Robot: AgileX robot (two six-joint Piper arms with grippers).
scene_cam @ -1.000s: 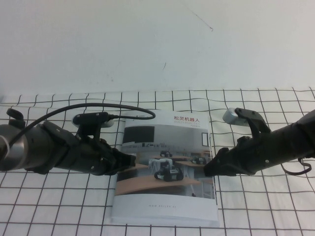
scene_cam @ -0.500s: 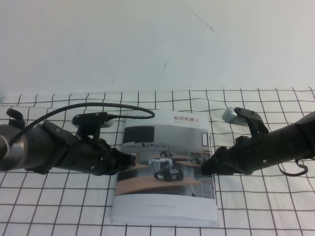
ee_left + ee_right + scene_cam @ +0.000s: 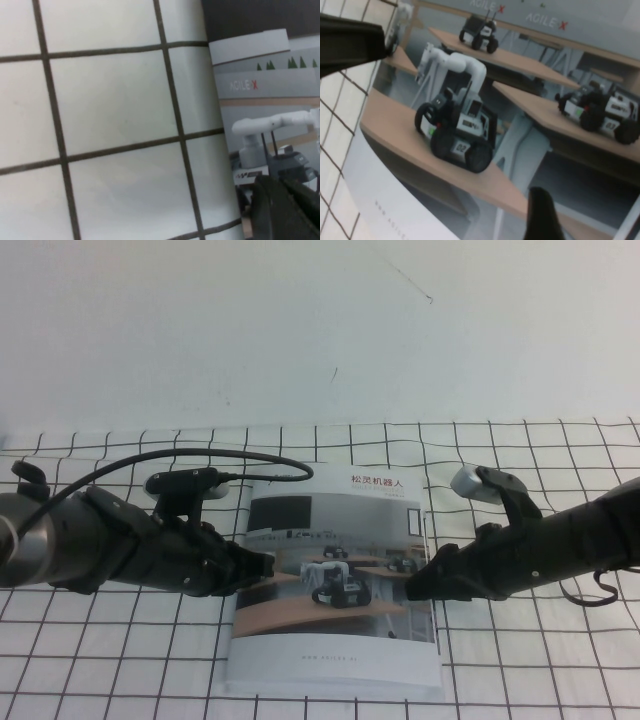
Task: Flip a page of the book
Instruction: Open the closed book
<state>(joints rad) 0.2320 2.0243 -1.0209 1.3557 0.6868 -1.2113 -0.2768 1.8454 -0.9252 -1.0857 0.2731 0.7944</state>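
Observation:
The book [image 3: 335, 650] lies closed on the grid-lined table, spine to the left. Its cover page [image 3: 345, 530] faces up and lies flat, showing wheeled robots on wooden desks under a red Chinese title. My left gripper [image 3: 262, 568] is shut, its tip at the book's spine edge; the left wrist view shows it [image 3: 287, 210] over the cover [image 3: 260, 90]. My right gripper [image 3: 415, 590] reaches in low at the cover's right edge. The right wrist view shows the cover photo [image 3: 470, 130] close up and my left gripper [image 3: 350, 42] at the far side.
The table has a white cloth with a black grid [image 3: 520, 670]. A plain white wall [image 3: 300, 330] rises behind it. The left arm's black cable [image 3: 250, 458] loops over the table just beyond the book's top left corner.
My right gripper has moved a little left and down, onto the cover's right edge. The left arm and the book have stayed still.

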